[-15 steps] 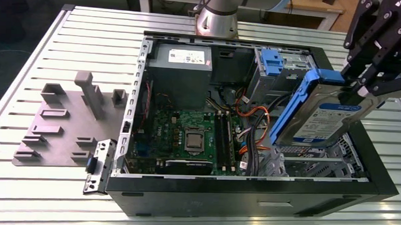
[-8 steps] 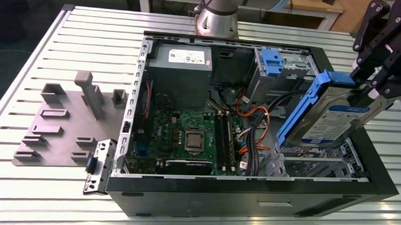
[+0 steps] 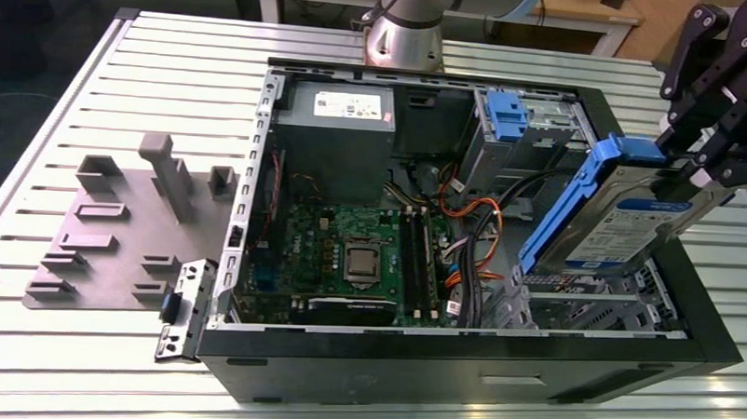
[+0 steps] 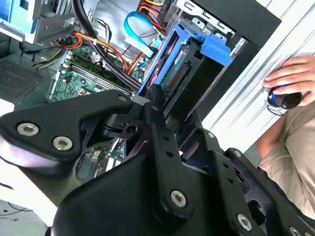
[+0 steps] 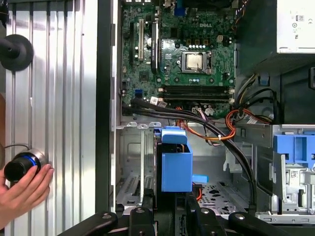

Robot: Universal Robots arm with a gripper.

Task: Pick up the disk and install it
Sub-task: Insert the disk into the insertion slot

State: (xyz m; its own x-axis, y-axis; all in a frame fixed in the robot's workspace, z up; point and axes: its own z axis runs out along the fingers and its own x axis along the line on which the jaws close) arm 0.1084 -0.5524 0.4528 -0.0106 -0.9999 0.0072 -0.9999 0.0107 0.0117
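The pincer (image 3: 695, 174) is clamped on the upper end of the disk (image 3: 615, 227) and holds it tilted on edge over the open case (image 3: 469, 341), at the exterior view's right. The disk's lower end is near the drive cage (image 3: 594, 306); whether they touch I cannot tell. The case lies on the slatted table (image 3: 167, 63). In the first wrist view a hand (image 5: 24, 191) rests against a round knob (image 5: 18, 166) beside the case.

The end effector (image 3: 695, 179), cut off by the exterior view's right edge, covers one corner of the disk (image 3: 611, 227).
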